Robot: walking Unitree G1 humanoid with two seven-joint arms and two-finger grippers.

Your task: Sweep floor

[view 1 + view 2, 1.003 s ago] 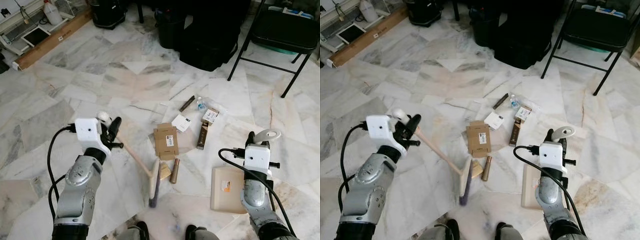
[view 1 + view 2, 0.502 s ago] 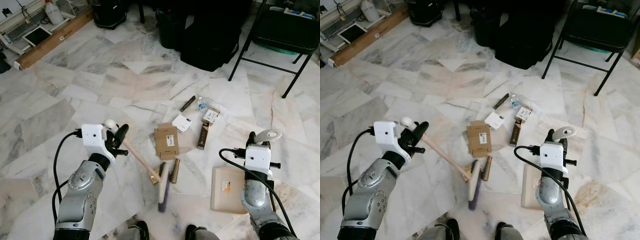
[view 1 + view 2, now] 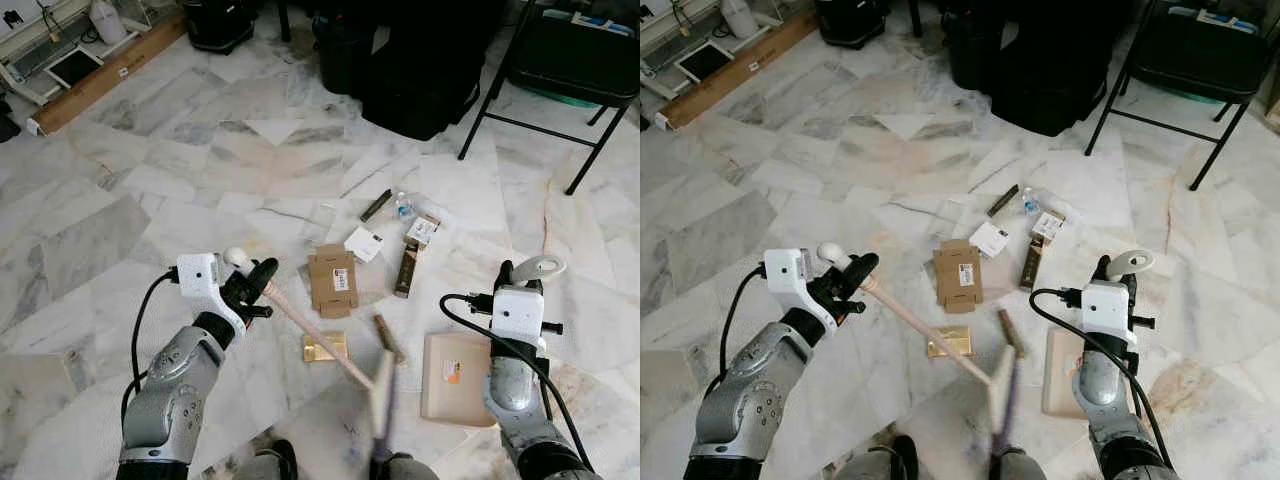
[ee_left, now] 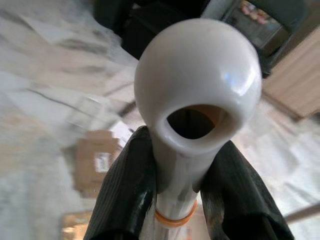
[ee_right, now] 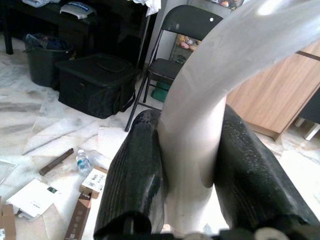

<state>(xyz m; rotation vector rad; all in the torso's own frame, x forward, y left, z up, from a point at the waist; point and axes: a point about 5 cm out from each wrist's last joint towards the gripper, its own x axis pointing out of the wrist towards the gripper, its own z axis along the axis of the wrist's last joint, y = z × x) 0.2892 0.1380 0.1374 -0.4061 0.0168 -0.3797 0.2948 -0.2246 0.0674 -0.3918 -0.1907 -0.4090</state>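
floor, marble tile, grey and cream veined; items listed left to right.

- cardboard plank, far left, lying beside a white tray with a tablet-like panel.
- left end effector: both black fingers closed around the white-capped top of the broom handle; in the left wrist view the fingers press on either side of the white knob.
- broom: pale wooden handle slanting from the left end effector toward the robot's feet; brush head blurred, low on the floor between the two arms, near the dustpan.
- flat cardboard box, with barcode label, centre of the litter.
- small yellow-brown packet, just under the broom handle.
- brown stick, beside the brush head.
- white card, dark stick, small plastic bottle, small labelled box and long dark carton, clustered further out.
- black bags, far centre.
- dustpan, beige, flat on the floor at the right arm.
- right end effector: fingers clamped on the dustpan's white looped handle.
- folding chair, black, far right.
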